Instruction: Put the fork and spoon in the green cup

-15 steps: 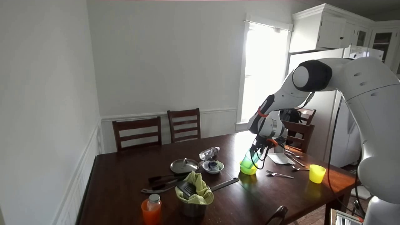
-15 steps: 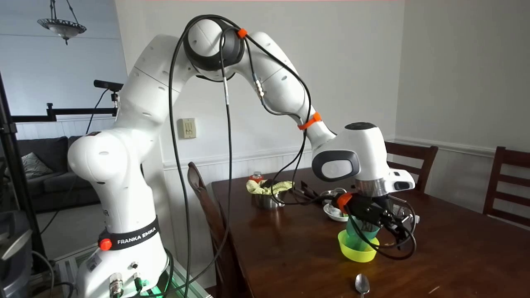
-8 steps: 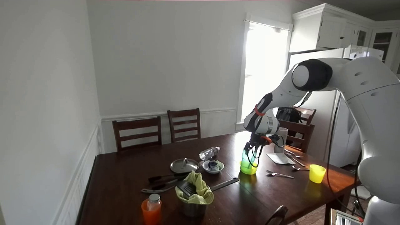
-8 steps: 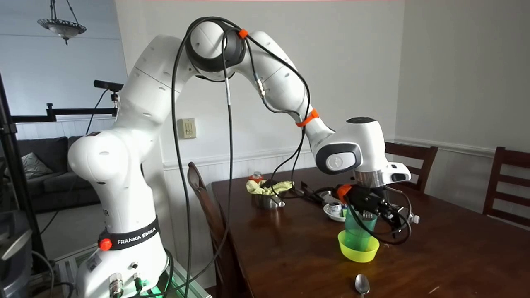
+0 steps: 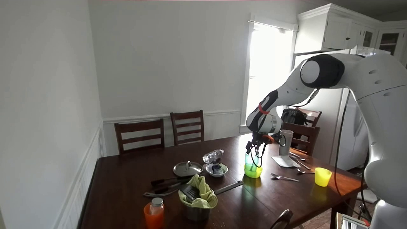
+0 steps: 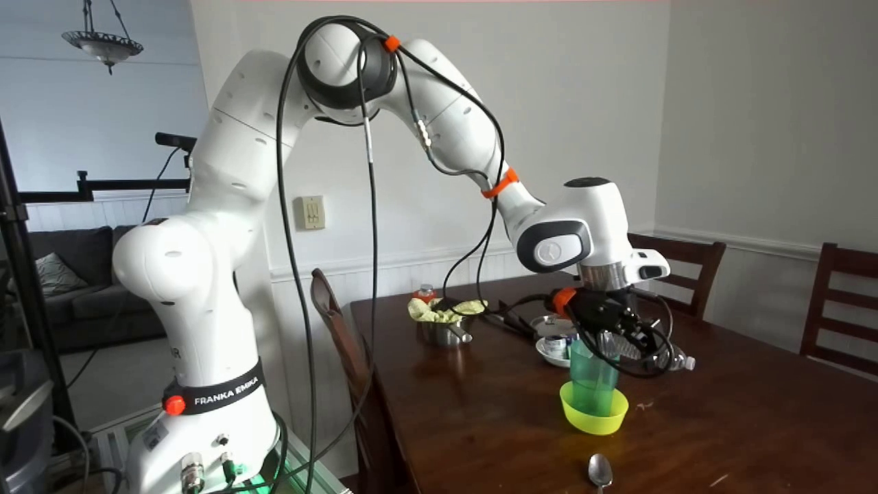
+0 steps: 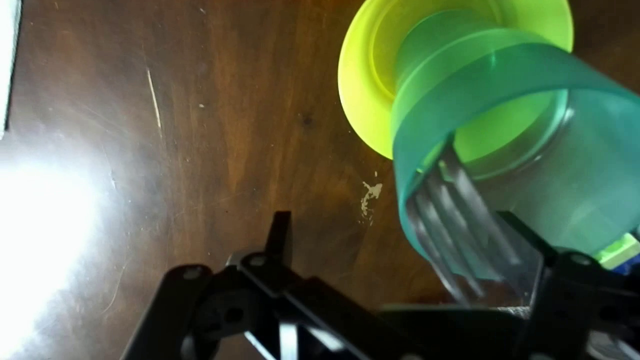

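Both exterior views show a dark wooden table with the white Franka Emika arm arched over it. A steel pot stands on the table, lined with a yellow-green cloth. Beyond the pot lies a round pan lid, with a clear plastic bottle on its side past it. The gripper hangs just above the green cup — its jaws spread wide, released. That cup is a translucent tumbler, standing upright inside a bright yellow-green bowl on the table. In an exterior view a yellow cup sits well apart from the bowl, nearer the table's edge. The fork is in the green cup, tines up: the wrist view has them jutting past the rim, close to one side of the gripper — whether they touch it, I cannot tell. In an exterior view a spoon lies on the table near the bowl, outside the cup, its handle running off the bottom edge.
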Robot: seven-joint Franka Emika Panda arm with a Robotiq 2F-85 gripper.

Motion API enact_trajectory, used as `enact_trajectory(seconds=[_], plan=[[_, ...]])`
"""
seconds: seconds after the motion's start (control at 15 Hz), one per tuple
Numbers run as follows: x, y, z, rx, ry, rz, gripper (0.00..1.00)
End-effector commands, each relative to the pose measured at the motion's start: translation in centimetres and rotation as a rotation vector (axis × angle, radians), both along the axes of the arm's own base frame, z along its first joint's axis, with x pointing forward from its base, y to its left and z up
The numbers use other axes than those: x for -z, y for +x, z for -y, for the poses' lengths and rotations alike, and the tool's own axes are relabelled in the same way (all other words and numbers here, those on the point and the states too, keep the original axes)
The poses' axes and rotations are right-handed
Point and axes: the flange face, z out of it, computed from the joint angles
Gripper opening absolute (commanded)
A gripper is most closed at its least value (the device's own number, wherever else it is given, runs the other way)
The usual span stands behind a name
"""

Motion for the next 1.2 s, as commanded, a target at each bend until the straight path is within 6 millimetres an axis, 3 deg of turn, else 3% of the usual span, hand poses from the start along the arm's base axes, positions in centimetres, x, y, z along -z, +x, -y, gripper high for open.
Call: enact_trajectory(seconds=[0.0, 0.4, 0.67, 0.93, 1.13], plan=[[-2.9, -2.0, -1.4, -0.007, -0.009, 0.021, 1.0], [-6.2, -6.9, -0.5, -0.007, -0.017, 0.038, 1.0], [-7.5, -11.4, 0.2, -0.159, -0.023, -0.019, 1.0], [-7.2, -15.2, 1.4, -0.305, -0.024, -0.087, 1.0], [-5.3, -17.3, 2.8, -0.393, 0.02, -0.135, 1.0]])
